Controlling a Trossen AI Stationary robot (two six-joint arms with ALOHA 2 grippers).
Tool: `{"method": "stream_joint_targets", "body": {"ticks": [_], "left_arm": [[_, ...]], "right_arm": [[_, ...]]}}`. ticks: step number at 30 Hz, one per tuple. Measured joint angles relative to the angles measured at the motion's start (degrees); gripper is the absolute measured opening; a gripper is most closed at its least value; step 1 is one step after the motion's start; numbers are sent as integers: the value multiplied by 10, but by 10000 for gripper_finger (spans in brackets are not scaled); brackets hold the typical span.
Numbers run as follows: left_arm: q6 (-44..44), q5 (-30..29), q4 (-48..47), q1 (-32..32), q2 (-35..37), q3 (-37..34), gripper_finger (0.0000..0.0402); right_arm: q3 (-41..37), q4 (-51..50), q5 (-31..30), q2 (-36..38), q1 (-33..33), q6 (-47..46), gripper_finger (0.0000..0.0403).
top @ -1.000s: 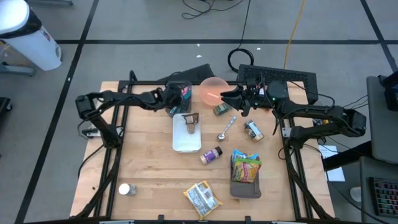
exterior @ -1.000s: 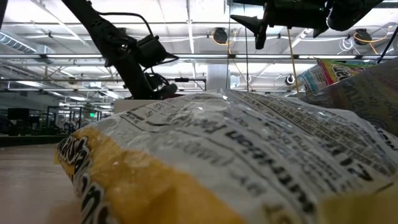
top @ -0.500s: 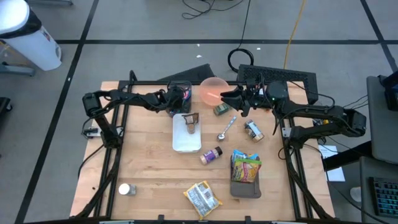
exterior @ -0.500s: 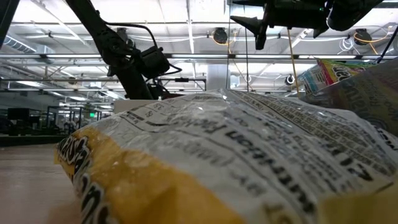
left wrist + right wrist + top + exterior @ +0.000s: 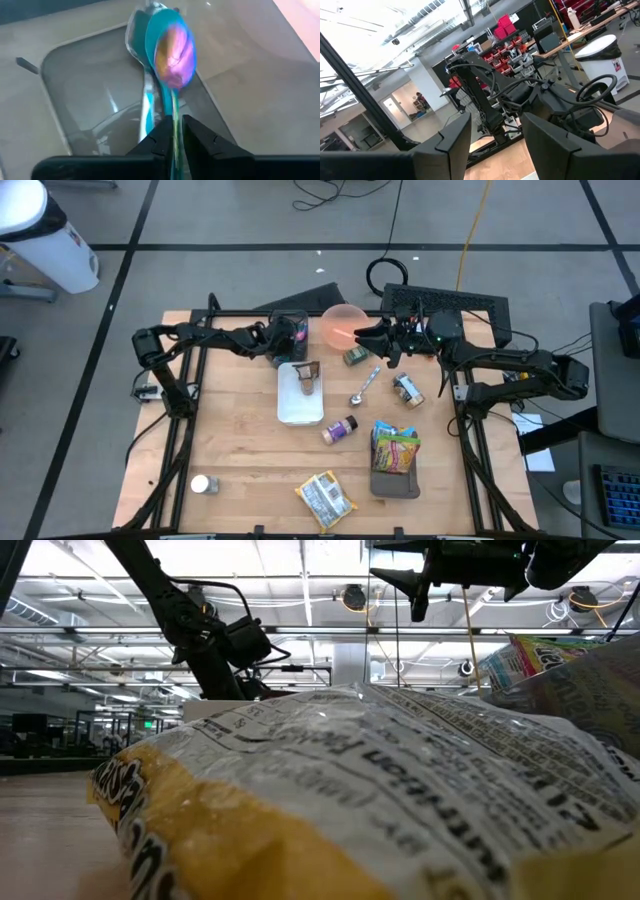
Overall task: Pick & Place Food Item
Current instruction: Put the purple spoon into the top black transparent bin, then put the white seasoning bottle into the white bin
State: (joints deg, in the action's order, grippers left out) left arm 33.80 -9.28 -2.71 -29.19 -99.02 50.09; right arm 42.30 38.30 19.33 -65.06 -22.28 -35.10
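My left gripper [image 5: 283,340] is just left of the table's middle, over a clear container [image 5: 290,326], and is opening around an iridescent teal-and-purple spoon [image 5: 170,47]. In the left wrist view the spoon's bowl lies over the clear container [image 5: 90,95]. I cannot tell whether the two touch. My right gripper [image 5: 384,340] hangs raised and open near the pink bowl [image 5: 345,323], with nothing between its fingers [image 5: 450,140]. A brown food item [image 5: 308,378] lies on a white tray [image 5: 298,408]. My left gripper has the spoon's thin handle [image 5: 174,116] loose between its two opening fingers, and the bowl sticks out ahead of them. The fingers slant down from the table's left side and lie along the handle. The spoon is tipped down toward the container.
Also on the table are a metal spoon [image 5: 362,388], a can [image 5: 407,388], a small jar [image 5: 356,356], a spice bottle [image 5: 340,428], snack bags [image 5: 395,448] and a small white jar [image 5: 203,484]. A chip bag [image 5: 325,497] fills the low view's foreground [image 5: 350,800].
My left gripper has sunk a little toward the clear container, taking the spoon with it. Its arm has shifted slightly toward the table's right.
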Motion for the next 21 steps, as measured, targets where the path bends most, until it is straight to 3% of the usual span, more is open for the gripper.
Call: {"method": "stream_joint_targets", "body": {"ticks": [10, 16, 21], "left_arm": [[1, 18, 5, -5, 1, 0, 93], [-3, 98, 34, -24, 38, 0, 115], [-5, 160, 15, -40, 111, 0, 117]], "right_arm": [[0, 0, 0, 0, 0, 0, 169], [0, 0, 2, 0, 0, -1, 169], [0, -1, 2, 0, 0, -2, 169]]}}
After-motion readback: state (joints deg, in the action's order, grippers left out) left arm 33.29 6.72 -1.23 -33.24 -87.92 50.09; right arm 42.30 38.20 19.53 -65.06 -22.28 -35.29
